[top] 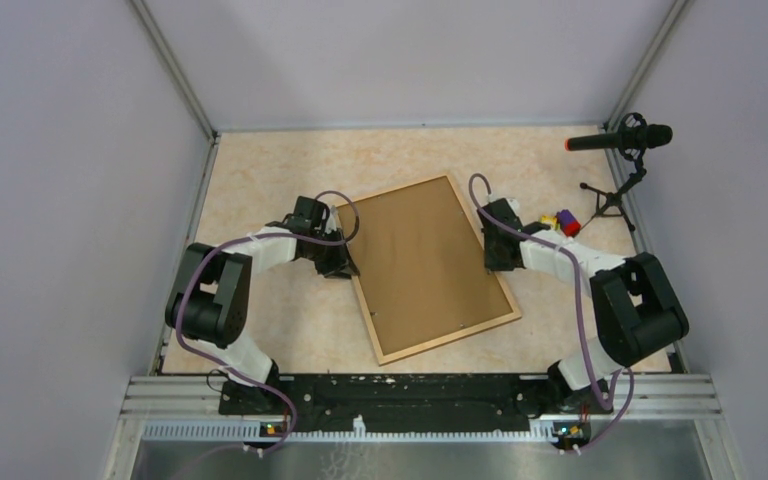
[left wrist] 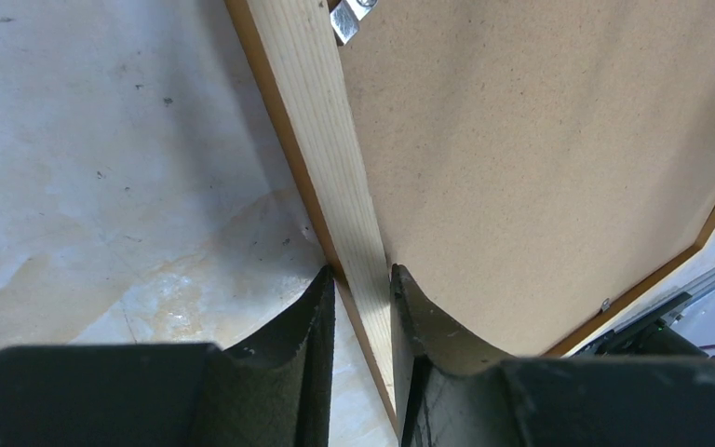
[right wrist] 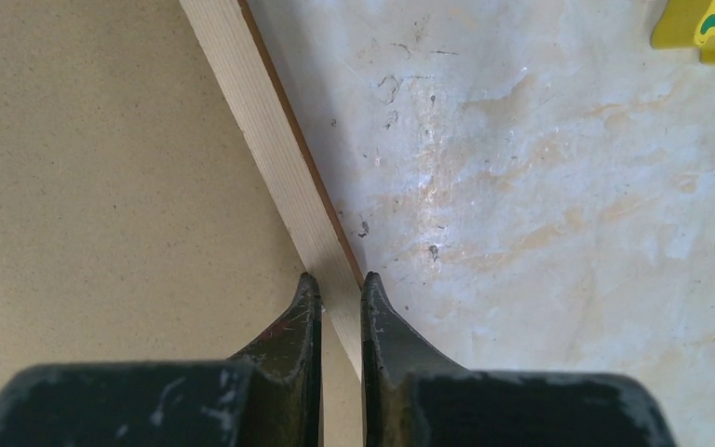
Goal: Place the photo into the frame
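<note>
Here, the frame [top: 448, 339] lay back-up on the bench [top: 280, 170], directly between the two tools, its long axis running past both. The left tool [left wrist: 358, 275] was narrowed onto the rail nearest it, one finger either side of the wood. The right tool [right wrist: 337, 277] pinched the opposite long rail likewise. The backing board [top: 425, 260] sat inside the rails, with a metal clip [left wrist: 352, 19] ahead of the left tool. The photo was not visible, presumably beneath the board. Neither arm was nearer, so any lift would need both moving together.

Pale grey walls [top: 60, 150], marbled beige tabletop [top: 260, 170], aluminium rail [top: 420, 395] along near edge, microphone [top: 620, 139] on tripod at right
</note>
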